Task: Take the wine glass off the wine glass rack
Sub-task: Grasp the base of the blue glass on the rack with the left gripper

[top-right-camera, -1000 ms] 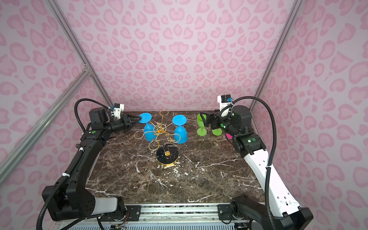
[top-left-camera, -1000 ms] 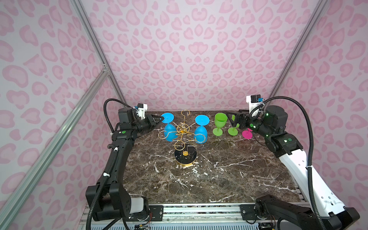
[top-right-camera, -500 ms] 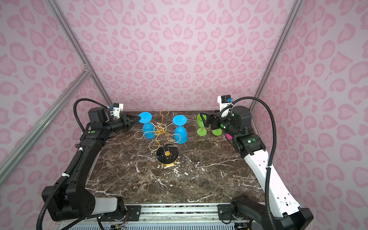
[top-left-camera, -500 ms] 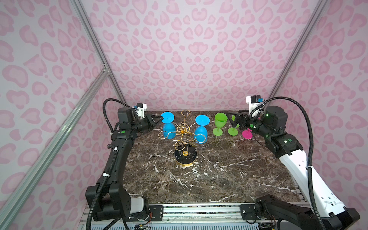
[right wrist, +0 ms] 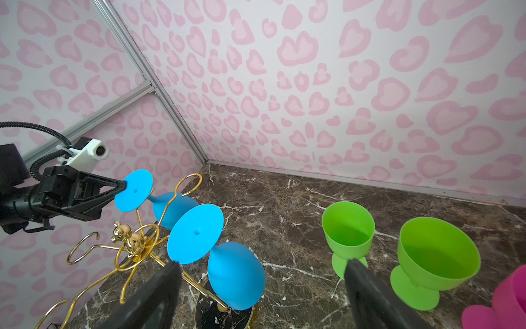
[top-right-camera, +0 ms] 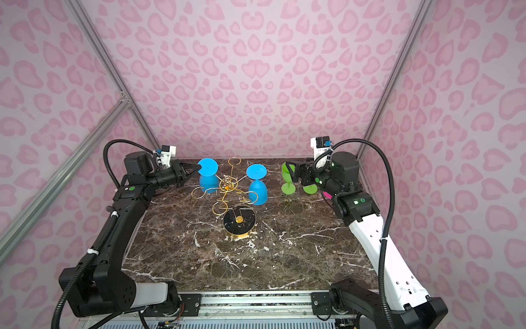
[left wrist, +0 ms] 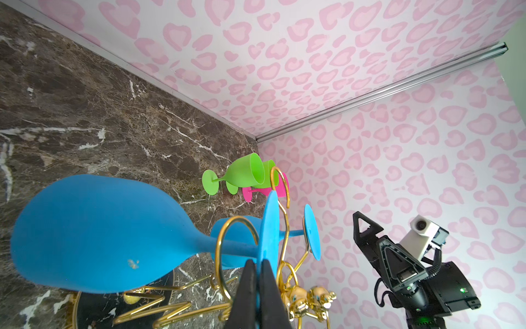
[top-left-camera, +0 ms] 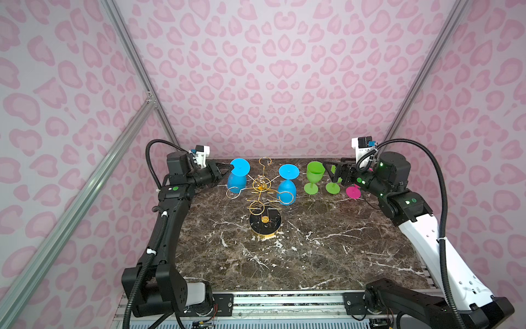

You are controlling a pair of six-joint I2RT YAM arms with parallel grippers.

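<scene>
Jaws of the left gripper (top-left-camera: 229, 168) were pressed shut on the rim of the flat round foot of the left blue wine glass (top-left-camera: 236, 181); in the left wrist view the two black fingertips (left wrist: 250, 269) pinched that foot edge-on. Jaws of the right gripper (top-left-camera: 330, 170) stood wide apart and held nothing.

Nearest the front edge, the dark marble table (top-left-camera: 313, 256) lay bare. Farther in, about midway across the table's width, the wine glass rack (top-left-camera: 265, 223) stood on its round black, gold-rimmed base, with its gold wire arms spreading from the central post.

Beyond the base, two glasses hung upside down from the rack, bowl down and foot up. The left blue wine glass hung on the arm pointing toward the far left corner, its stem passing through the wire loop. The right blue wine glass (top-left-camera: 286, 188) hung on the arm pointing toward the far right.

Along the far edge, toward the far right corner, a tall green glass (top-left-camera: 315, 174) stood upright on the table, apart from the rack. Just beside it stood a wider green glass (right wrist: 435, 256), partly hidden by the right gripper in both top views, and then a pink glass (top-left-camera: 353, 192).
</scene>
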